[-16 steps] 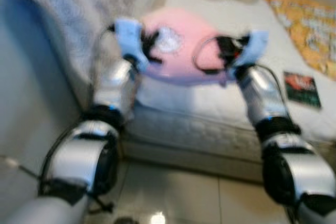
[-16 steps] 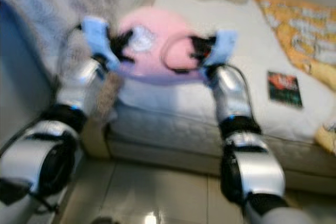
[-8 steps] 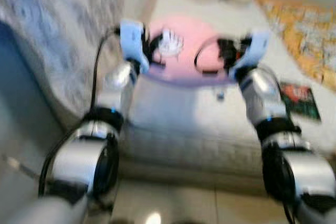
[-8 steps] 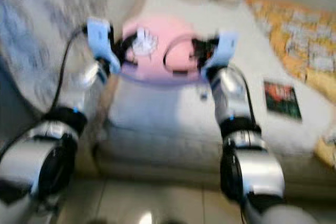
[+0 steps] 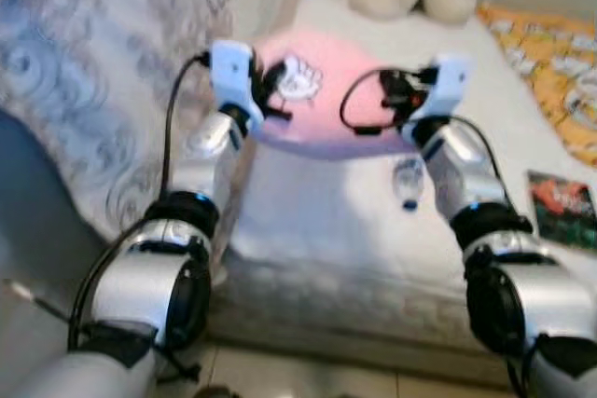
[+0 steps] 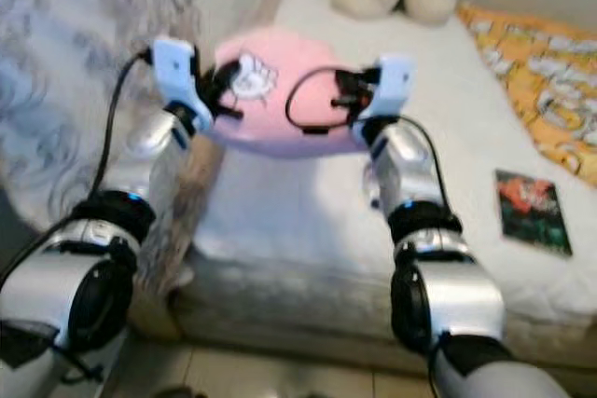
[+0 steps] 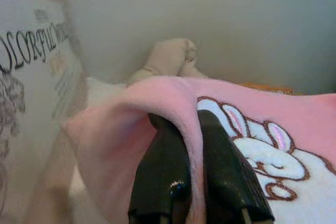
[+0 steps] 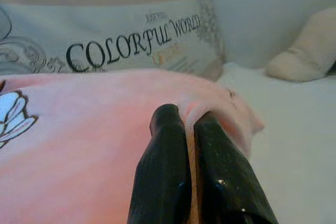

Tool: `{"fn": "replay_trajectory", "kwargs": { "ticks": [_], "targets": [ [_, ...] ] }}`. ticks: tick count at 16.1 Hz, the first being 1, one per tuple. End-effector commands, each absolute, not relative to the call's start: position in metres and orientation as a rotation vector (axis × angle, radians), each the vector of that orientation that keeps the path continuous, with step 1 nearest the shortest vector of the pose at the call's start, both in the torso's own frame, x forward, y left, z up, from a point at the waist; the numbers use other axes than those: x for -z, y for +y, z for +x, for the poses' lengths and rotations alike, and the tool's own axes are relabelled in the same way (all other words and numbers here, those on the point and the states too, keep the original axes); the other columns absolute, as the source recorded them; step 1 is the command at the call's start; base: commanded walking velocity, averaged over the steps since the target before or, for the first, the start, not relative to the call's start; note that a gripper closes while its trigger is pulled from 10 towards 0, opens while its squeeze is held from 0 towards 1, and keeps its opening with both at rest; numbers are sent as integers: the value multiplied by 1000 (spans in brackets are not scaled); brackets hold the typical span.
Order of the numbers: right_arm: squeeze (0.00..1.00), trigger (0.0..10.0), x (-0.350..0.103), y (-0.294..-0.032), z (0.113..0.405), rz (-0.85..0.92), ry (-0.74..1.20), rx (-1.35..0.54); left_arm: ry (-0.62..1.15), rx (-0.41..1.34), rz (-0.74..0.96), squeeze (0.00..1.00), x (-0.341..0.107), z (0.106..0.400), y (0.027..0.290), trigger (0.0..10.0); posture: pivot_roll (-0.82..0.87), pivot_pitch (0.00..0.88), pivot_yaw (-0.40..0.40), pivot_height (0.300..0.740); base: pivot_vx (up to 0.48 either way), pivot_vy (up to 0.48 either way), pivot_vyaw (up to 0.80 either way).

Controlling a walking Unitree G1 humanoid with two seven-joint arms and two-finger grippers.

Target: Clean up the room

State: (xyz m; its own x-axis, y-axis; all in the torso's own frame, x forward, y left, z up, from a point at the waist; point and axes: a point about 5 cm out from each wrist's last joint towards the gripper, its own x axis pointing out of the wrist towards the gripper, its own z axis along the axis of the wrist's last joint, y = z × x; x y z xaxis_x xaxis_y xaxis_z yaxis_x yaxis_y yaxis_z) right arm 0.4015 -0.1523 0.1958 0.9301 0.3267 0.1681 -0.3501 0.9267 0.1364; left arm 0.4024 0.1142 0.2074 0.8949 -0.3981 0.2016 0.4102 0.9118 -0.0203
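Pink pillow (image 5: pixel 340 95) held up at frame centre above bed (image 5: pixel 317 221): left gripper (image 7: pixel 195 150) and right gripper (image 8: pixel 190 145) each clenched on fabric edge. Small object (image 5: pixel 408 184), possibly bottle, seen lower right of pillow.

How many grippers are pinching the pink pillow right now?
2. The left gripper is shut on a fold of the pink pillow at its left edge; the right gripper is shut on its right edge. Both hold it above the bed.
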Motion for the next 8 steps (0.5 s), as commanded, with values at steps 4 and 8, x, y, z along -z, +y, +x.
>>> {"fn": "replay_trajectory", "kwargs": {
  "ticks": [4,8],
  "targets": [
    [59,0,-191,-152,405,36,-66,-349,-221,320,-57,0,-217,406,128,10000,58,0,-125,740,240,0,0],
    [55,10000,-173,-141,403,-72,38,-382,-143,214,-39,0,-200,407,128,10000,80,118,-186,740,0,0,0]
  ]
}}
